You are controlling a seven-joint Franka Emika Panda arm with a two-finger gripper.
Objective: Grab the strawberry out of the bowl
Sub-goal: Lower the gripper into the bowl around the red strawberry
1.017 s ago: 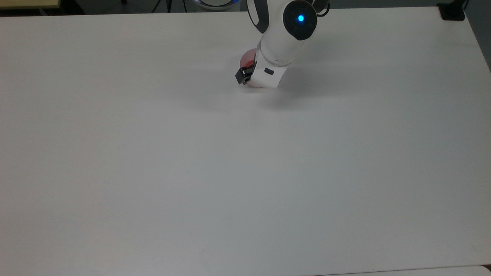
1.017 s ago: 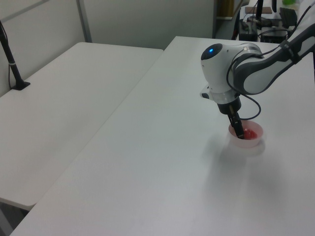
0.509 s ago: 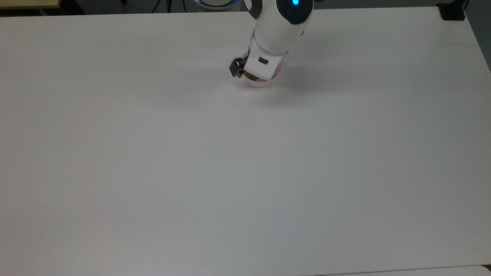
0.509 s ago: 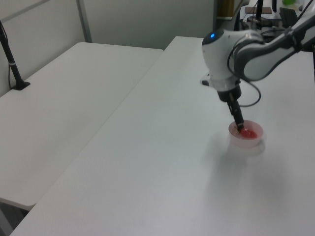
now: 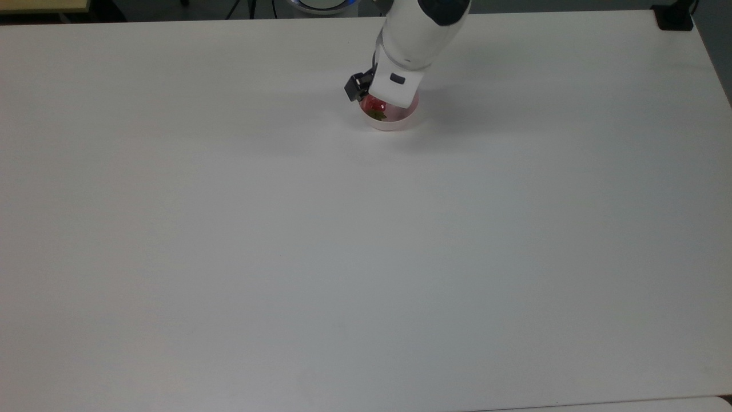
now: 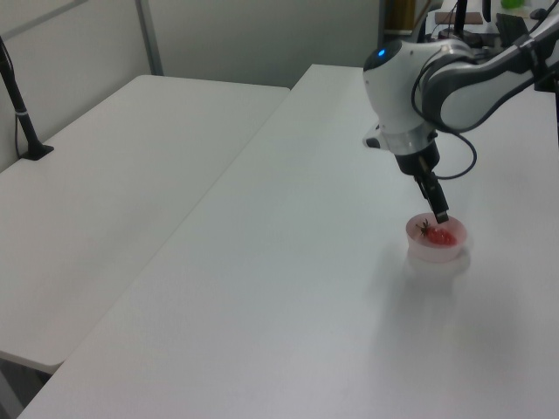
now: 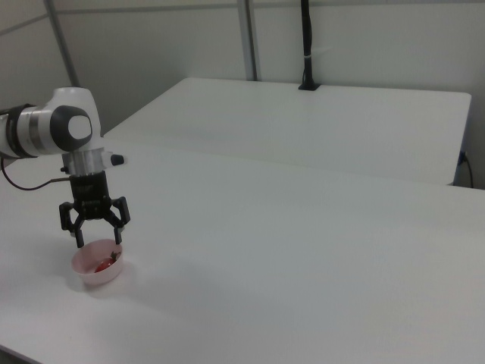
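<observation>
Your gripper [image 7: 95, 236] has lifted off the bowl [image 7: 86, 278] with fingers [image 7: 119, 236] spread and empty; the strawberry [image 7: 101, 265] stays inside, toward the bowl's 9 o'clock in the top view. Regrasp needed.

Table [image 5: 286, 257] bare around the bowl [image 7: 87, 277] on every side; gripper [image 7: 98, 241] directly above its rim.
</observation>
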